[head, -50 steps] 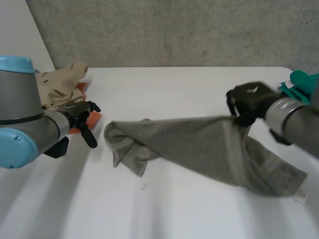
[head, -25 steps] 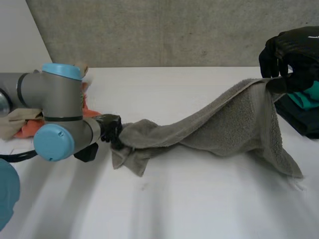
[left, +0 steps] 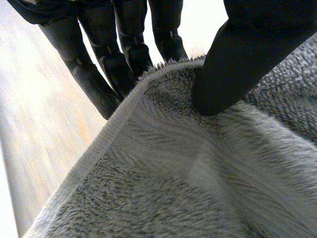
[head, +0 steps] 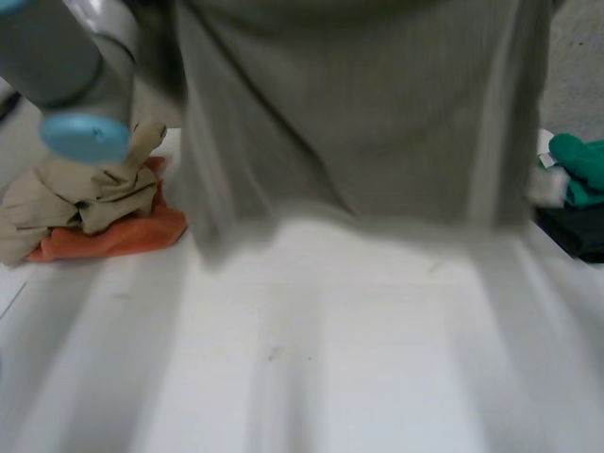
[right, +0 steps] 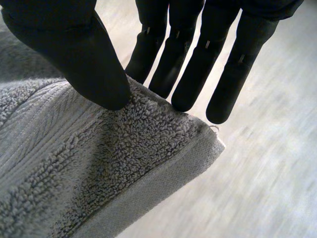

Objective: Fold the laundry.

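Head view: white table (head: 330,377), grey wall (head: 578,66); towel (head: 359,113) in pinch of left hand (left: 233,64), right hand (right: 74,54).

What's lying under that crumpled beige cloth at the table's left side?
An orange cloth lies under the beige cloth, with its edge sticking out. How far it runs beneath is covered.

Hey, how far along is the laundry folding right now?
Done: the grey towel hangs spread open above the table. In hand: the left hand pinches its hemmed edge, and the right hand pinches it by a corner. Left: no fold made in it yet, and the beige cloth on the orange cloth lies crumpled, unfolded.
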Motion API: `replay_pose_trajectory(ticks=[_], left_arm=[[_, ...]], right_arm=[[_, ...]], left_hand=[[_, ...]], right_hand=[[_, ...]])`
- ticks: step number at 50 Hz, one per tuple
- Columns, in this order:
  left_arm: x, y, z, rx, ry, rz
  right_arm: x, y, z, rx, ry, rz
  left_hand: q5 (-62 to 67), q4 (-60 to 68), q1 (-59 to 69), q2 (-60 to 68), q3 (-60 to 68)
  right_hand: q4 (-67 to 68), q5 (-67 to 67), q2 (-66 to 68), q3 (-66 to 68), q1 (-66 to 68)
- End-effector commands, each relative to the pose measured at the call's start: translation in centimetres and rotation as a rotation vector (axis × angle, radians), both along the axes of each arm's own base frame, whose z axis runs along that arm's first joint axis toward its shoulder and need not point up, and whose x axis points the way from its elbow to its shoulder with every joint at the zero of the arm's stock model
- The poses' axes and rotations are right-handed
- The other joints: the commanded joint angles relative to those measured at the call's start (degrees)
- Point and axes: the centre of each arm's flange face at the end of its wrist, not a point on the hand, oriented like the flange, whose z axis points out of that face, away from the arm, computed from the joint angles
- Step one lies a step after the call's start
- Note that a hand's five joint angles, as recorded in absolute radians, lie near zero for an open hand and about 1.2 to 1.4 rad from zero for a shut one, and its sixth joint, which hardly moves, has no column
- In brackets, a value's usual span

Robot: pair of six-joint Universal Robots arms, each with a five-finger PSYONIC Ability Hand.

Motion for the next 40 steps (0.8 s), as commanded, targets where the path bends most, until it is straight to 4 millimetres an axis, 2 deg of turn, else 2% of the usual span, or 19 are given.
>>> replay_pose_trajectory(ticks=[1, 5, 6, 9, 10, 13, 14, 17, 18, 21, 22, 25, 26, 30, 35, 40], left_arm=[[1.5, 1.8, 4.7, -0.161, 0.011, -0.013], [2.7, 1.5, 3.0, -0.093, -0.032, 0.026], [3.3, 1.3, 1.7, -0.046, -0.058, 0.039], [3.8, 1.4, -0.7, 0.036, -0.096, 0.046], [4.0, 1.6, -2.5, 0.097, -0.123, 0.048], [4.1, 2.3, -5.7, 0.196, -0.172, 0.033], [4.2, 2.7, -8.1, 0.267, -0.212, 0.026], [4.2, 3.8, -11.7, 0.361, -0.284, 0.009], [4.4, 4.5, -14.1, 0.424, -0.341, 0.001], [4.6, 5.6, -17.6, 0.510, -0.432, -0.004], [4.9, 6.2, -19.9, 0.566, -0.491, -0.011], [5.0, 6.9, -23.3, 0.633, -0.574, -0.029], [4.9, 6.9, -25.2, 0.657, -0.618, -0.038], [4.9, 6.0, -27.7, 0.660, -0.681, -0.027], [4.6, 4.8, -27.2, 0.626, -0.698, 0.014], [4.6, 4.2, -26.6, 0.621, -0.691, 0.045]], right_arm=[[0.1, 0.9, 2.4, -0.130, -0.041, 0.030], [0.4, 1.1, 0.4, -0.028, 0.006, 0.062], [0.6, 1.3, -0.7, 0.018, 0.028, 0.076], [0.7, 1.4, -2.7, 0.093, 0.063, 0.091], [0.9, 1.6, -4.4, 0.152, 0.089, 0.104], [0.9, 2.0, -7.4, 0.256, 0.141, 0.120], [0.8, 2.3, -9.6, 0.330, 0.179, 0.130], [0.7, 2.9, -13.2, 0.440, 0.242, 0.144], [0.6, 3.4, -15.7, 0.509, 0.281, 0.146], [0.0, 4.1, -19.0, 0.600, 0.338, 0.143], [-0.4, 4.5, -21.1, 0.653, 0.370, 0.136], [-1.0, 5.0, -23.7, 0.726, 0.415, 0.125], [-1.4, 5.2, -25.0, 0.758, 0.435, 0.115], [-2.2, 5.3, -26.5, 0.805, 0.463, 0.105], [-2.5, 5.5, -26.6, 0.834, 0.467, 0.103], [-2.6, 5.6, -26.2, 0.843, 0.452, 0.101]], left_hand=[[13.9, 11.6, 14.3, 11.6, 12.2], [13.9, 11.6, 14.3, 11.6, 12.2], [13.9, 11.6, 14.3, 11.6, 12.2], [13.9, 11.6, 14.3, 11.6, 12.2], [13.9, 11.6, 14.3, 11.6, 12.2], [13.9, 11.6, 14.3, 11.6, 12.2], [13.9, 11.6, 14.3, 11.6, 12.2], [13.9, 11.6, 14.3, 11.6, 12.2], [13.9, 11.6, 14.3, 11.6, 12.2], [13.9, 11.6, 14.3, 11.6, 12.2], [13.9, 11.6, 14.3, 11.6, 12.2], [13.9, 11.6, 14.3, 11.6, 12.2], [11.4, 9.2, 11.8, 9.2, 9.7], [-12.4, -14.7, -12.0, -14.7, -14.1], [-23.2, -25.5, -22.9, -25.5, -24.9], [-27.6, -29.9, -27.2, -29.9, -29.3]], right_hand=[[11.5, 13.9, 12.7, 12.0, 15.9], [11.5, 13.9, 12.7, 12.0, 15.9], [11.5, 13.9, 12.7, 12.0, 15.9], [11.5, 13.9, 12.7, 12.0, 15.9], [11.5, 13.9, 12.7, 12.0, 15.9], [11.5, 13.9, 12.7, 12.0, 15.9], [11.5, 13.9, 12.7, 12.0, 15.9], [11.5, 13.9, 12.7, 12.0, 15.9], [11.5, 13.9, 12.7, 12.0, 15.9], [11.5, 13.9, 12.7, 12.0, 15.9], [11.5, 13.9, 12.7, 12.0, 15.9], [11.5, 13.9, 12.7, 12.0, 15.9], [11.5, 13.9, 12.7, 12.0, 15.9], [11.5, 13.9, 12.7, 12.0, 15.9], [11.5, 13.9, 12.7, 12.0, 15.9], [11.5, 13.9, 12.7, 12.0, 15.9]])
